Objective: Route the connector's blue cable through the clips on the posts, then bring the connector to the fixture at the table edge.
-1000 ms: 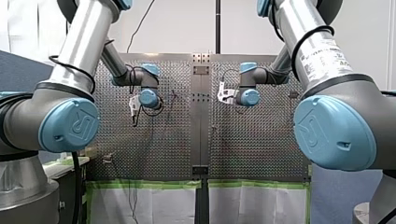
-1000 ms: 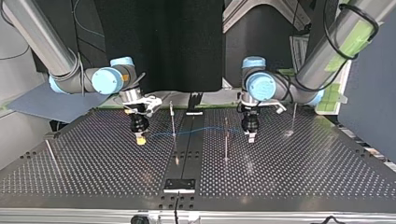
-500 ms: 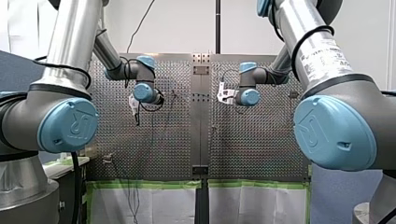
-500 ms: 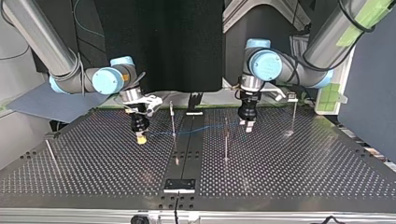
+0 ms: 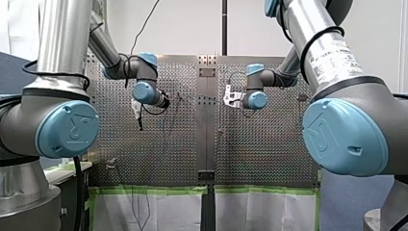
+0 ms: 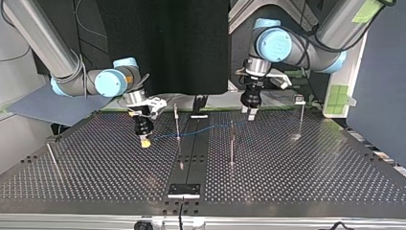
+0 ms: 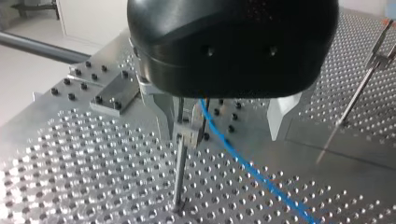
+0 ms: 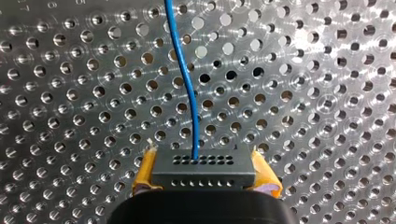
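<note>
Your right gripper [image 8: 203,175] clamps the grey connector [image 8: 203,163] between its yellow pads [image 8: 144,173], low over the perforated metal table [image 6: 297,172]. The blue cable [image 8: 187,84] runs straight ahead from the connector. Your left gripper [image 7: 220,134] is spread wide and holds nothing. It hangs by a clip [image 7: 189,133] on a thin post [image 7: 179,177], and the cable passes just beside that clip. In the top view, a dark fixture plate [image 6: 184,189] sits at the table's near edge and a black screen [image 6: 163,43] hangs behind.

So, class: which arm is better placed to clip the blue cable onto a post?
Left, probably: my left hand, open, hangs by the clipped post, cable alongside; my right hand holds the connector.
</note>
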